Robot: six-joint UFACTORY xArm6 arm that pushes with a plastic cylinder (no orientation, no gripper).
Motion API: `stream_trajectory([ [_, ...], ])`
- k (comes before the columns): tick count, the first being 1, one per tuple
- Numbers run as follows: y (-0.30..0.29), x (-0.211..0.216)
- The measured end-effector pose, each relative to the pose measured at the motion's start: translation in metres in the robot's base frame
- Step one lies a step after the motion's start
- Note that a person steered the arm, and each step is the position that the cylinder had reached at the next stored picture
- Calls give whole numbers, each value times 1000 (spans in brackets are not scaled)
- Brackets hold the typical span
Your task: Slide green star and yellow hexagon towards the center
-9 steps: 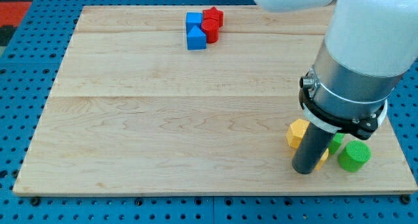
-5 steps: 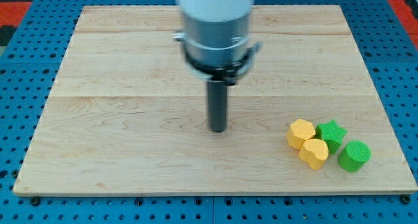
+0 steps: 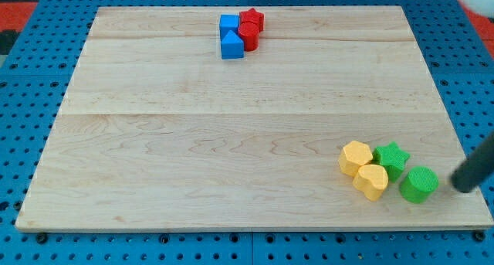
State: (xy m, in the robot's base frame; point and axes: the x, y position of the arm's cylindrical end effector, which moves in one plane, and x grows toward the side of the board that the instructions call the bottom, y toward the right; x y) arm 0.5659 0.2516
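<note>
The green star (image 3: 392, 158) and the yellow hexagon (image 3: 356, 157) lie in a tight cluster near the board's bottom right corner, the star to the right of the hexagon. A yellow heart-shaped block (image 3: 371, 181) touches both from below. A green cylinder (image 3: 419, 184) sits just right of the heart. My tip (image 3: 464, 188) is at the view's right edge, a short way right of the green cylinder and apart from it.
At the top centre of the wooden board (image 3: 193, 141) stand a blue cube (image 3: 229, 24), a blue triangular block (image 3: 231, 45), a red star (image 3: 252, 19) and a red cylinder (image 3: 248, 36), packed together. Blue pegboard surrounds the board.
The rod went from the yellow-green cluster to the board's middle, then to the far right beside the green cylinder. The blocks have not visibly moved.
</note>
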Motion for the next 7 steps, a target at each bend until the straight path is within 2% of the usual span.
stream_trajectory([
  [1,-48,-55],
  [2,-55,-54],
  [3,2,-52],
  [4,-41,-20],
  [5,-100,-10],
  [6,-163,-28],
  [7,-167,-74],
])
